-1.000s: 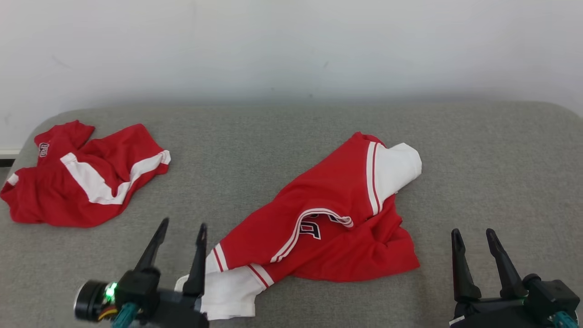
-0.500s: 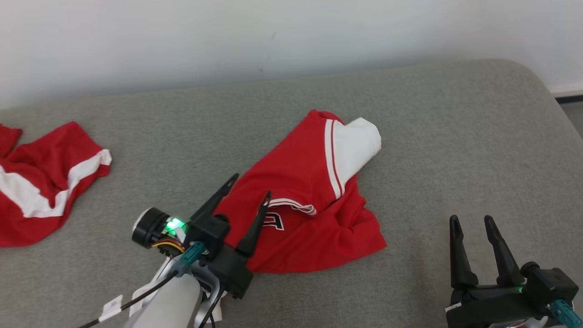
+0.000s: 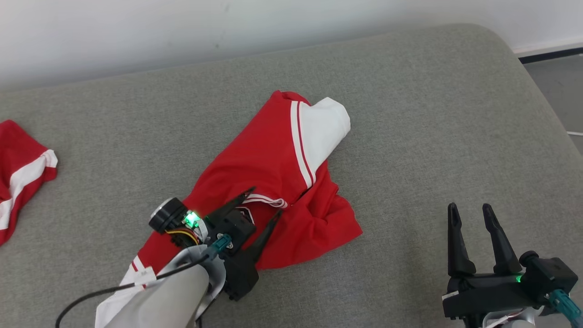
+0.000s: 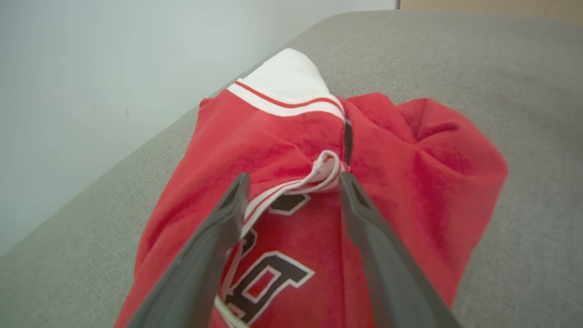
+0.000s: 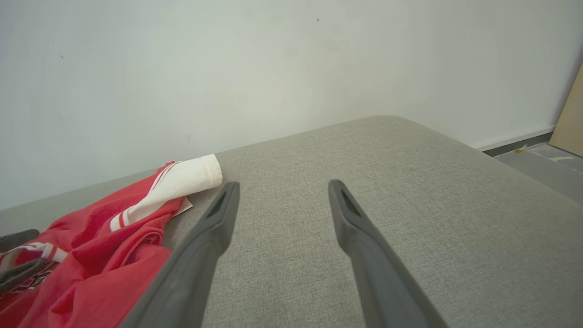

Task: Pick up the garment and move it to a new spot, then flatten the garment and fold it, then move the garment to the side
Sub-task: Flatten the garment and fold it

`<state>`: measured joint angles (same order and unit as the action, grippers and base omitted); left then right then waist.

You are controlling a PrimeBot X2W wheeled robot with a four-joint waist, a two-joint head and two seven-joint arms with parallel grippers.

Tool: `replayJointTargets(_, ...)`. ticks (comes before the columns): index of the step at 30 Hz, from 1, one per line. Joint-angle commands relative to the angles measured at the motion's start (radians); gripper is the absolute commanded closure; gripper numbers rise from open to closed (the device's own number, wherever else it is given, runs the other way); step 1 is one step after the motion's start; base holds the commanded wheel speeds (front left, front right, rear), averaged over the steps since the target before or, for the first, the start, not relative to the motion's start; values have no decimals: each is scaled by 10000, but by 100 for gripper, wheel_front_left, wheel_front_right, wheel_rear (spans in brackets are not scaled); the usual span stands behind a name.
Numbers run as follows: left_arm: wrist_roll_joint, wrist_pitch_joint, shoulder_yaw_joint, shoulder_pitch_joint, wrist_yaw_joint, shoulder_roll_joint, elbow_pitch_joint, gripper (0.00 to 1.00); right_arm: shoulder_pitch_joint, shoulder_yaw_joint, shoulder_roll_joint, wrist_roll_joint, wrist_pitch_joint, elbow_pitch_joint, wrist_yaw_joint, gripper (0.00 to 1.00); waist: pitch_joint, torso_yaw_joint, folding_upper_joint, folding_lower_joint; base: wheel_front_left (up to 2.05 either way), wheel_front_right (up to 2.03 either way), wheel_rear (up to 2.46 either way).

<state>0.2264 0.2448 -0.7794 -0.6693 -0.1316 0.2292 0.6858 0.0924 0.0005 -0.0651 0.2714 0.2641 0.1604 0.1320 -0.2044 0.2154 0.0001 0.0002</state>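
Where the frame bottoms out, lower right, we note the dark right gripper (image 3: 469, 207), fingers spread over the bare grey fabric cushion (image 3: 410, 114). Lower centre: left gripper (image 3: 265, 200), fingers parted either side of the collar trim of the crumpled red-and-white jersey (image 3: 268, 155), mid-frame. Far left edge: second red-and-white garment (image 3: 23, 168).
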Motion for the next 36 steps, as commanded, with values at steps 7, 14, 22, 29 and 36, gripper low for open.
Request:
replayJointTargets(7,381,106,-402,-884,25,-293,850,100,90,-32,56,61,4,-37,-26,0,-140,147,-1,-2,0,0,0)
replayJointTargets(14,591,213,-155,-1546,41,-388,974,100,-26,-165,90,18,3,-22,-26,0,-82,-265,-1,-2,0,0,0)
replayJointTargets(22,635,207,612,-1502,130,-35,6,100,-11,-161,71,25,4,86,-26,0,138,-736,-1,-2,0,0,0)
replayJointTargets(29,673,209,1637,-589,721,-28,-1431,0,-207,-261,0,-24,4,90,-26,0,465,-1096,-1,-2,0,0,0)
replayJointTargets(36,619,210,3096,898,1182,227,-2990,0,-444,-415,-200,-21,4,66,-26,0,952,-1659,-1,-2,0,0,0)
